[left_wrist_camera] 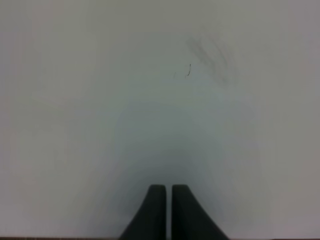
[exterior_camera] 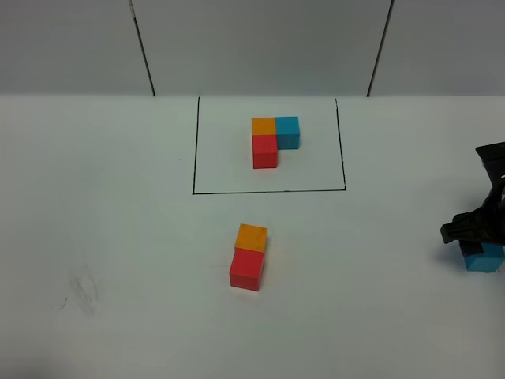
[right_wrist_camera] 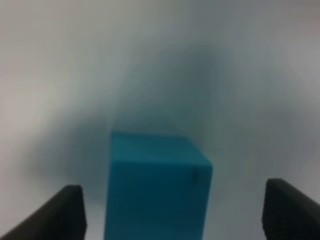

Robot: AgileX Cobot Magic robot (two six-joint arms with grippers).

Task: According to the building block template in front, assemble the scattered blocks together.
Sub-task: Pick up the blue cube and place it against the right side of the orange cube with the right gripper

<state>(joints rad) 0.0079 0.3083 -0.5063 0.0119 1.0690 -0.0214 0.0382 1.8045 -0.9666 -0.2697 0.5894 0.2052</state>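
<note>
Plain light blue cube (right_wrist_camera: pixel 157 185); orange cube (exterior_camera: pixel 252 236) touching red cube (exterior_camera: pixel 246 269).

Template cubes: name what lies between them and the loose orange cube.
Between template and orange cube: bare table and the frame's black line, in the exterior high view.

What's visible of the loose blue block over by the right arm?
The blue block is a plain, matte-looking cube, solid light blue, with crisp edges and a faint dark speck near one upper edge. It sits flat on the white table at the far right of the overhead view, well apart from the orange-and-red pair. The right arm's open fingers stand on either side with a gap at each, not touching it. The arm partly hides its top from above.
</note>
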